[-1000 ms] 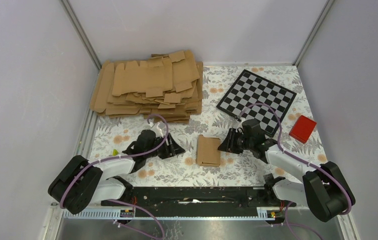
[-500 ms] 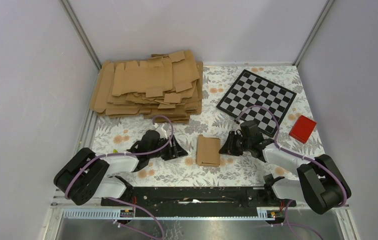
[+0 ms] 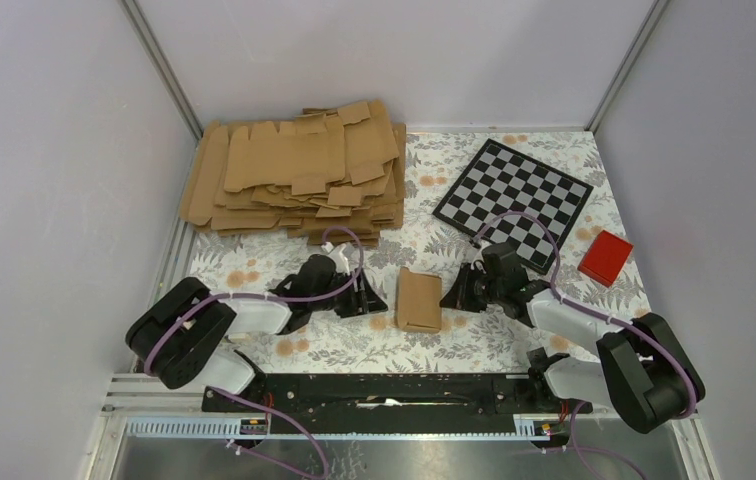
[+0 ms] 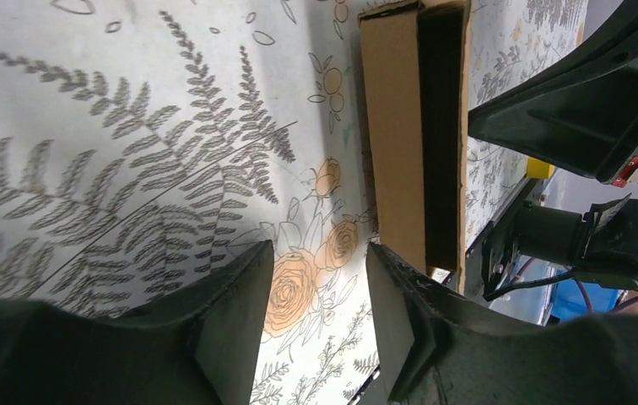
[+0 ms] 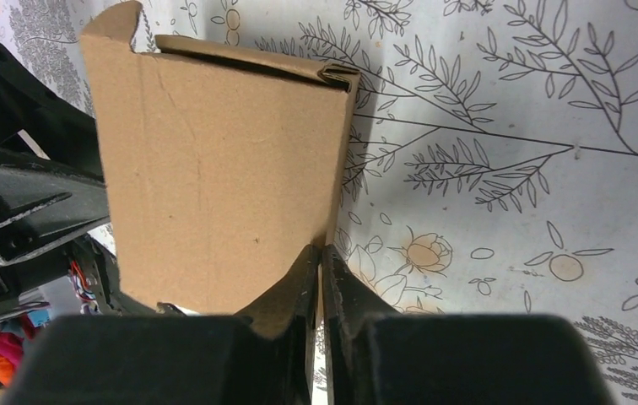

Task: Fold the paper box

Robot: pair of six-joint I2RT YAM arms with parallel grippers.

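Floral-cloth table (image 3: 474,340) under both arms. Well beyond your left claw (image 3: 372,300), at the far edge, lies the pile of flat blanks (image 3: 294,175), untouched as far as you can see. Beyond your right claw (image 3: 451,293) lies the checkerboard (image 3: 514,190). The paper box (image 3: 418,300) lies between the two claws, just beside the left one and touching the tips of the right. The red block (image 3: 606,257) sits off to the right claw's outer side, well apart. Left claw: open, nothing but cloth between its fingers (image 4: 240,321), and the box lies just ahead and off to one side. Right claw: closed down to a slit, tips at the box's lower corner; you cannot tell whether any card is pinched. Progress, as a judgement: the body is already up as a sleeve. The left wrist view shows one end open with a dark hollow inside. One flap (image 5: 126,21) curls loose at the other end. Ends left to tuck.
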